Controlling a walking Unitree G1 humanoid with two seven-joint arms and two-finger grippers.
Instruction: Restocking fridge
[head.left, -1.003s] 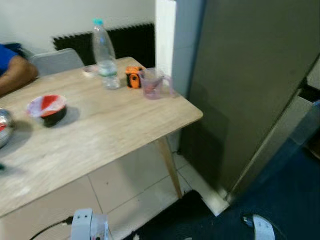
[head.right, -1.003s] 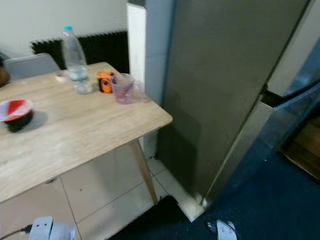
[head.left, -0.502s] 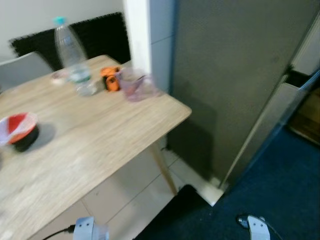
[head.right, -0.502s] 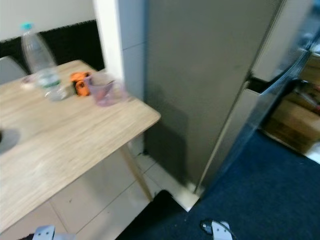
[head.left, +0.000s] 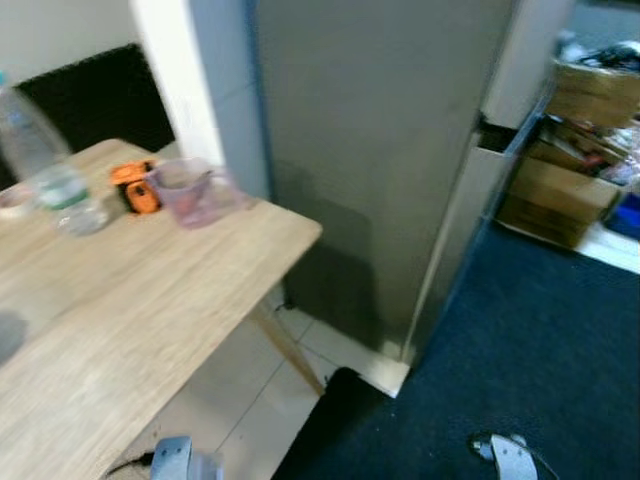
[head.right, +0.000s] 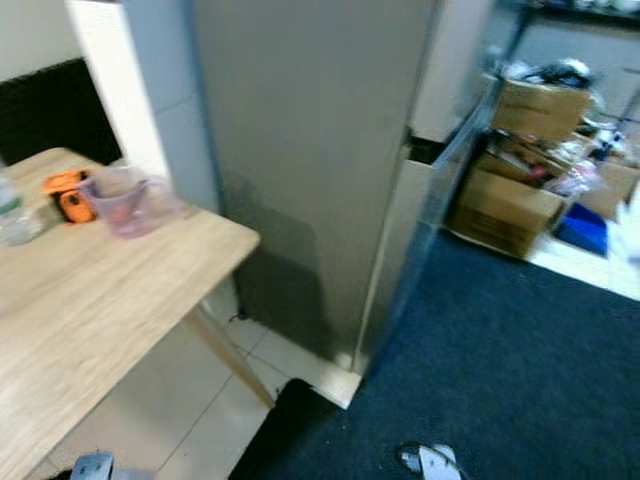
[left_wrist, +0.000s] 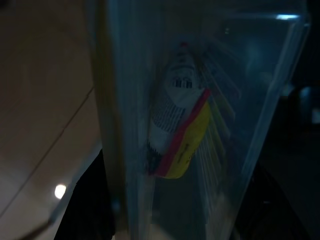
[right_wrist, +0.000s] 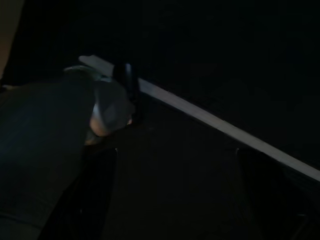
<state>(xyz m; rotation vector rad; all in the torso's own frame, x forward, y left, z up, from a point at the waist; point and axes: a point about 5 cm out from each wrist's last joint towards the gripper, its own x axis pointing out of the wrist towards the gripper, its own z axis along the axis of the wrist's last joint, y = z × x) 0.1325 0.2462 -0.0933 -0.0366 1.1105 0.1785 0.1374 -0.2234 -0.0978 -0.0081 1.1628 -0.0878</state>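
The tall grey fridge (head.left: 370, 150) stands just right of the wooden table (head.left: 150, 290); its door edge (head.right: 430, 190) shows a narrow dark gap. My left arm (head.left: 170, 460) hangs low at the bottom. In the left wrist view my left gripper (left_wrist: 175, 192) is shut on a clear plastic container (left_wrist: 200, 100) holding a packet with a white, red and yellow label (left_wrist: 182, 135). My right arm (head.left: 505, 455) hangs low over the carpet. In the dark right wrist view my right gripper (right_wrist: 175, 195) is open, with nothing between its fingers.
On the table stand a water bottle (head.left: 40, 150), an orange object (head.left: 135, 188) and a clear pinkish measuring cup (head.left: 190, 192). A white pillar (head.left: 175, 80) rises behind the table. Dark blue carpet (head.right: 500, 350) lies before the fridge. Cardboard boxes (head.right: 515, 195) are stacked at the back right.
The camera has swung right: table and fridge slid left in the picture, the red bowl left the frame, and more of the carpet and boxes came into view. Both arms still hang low.
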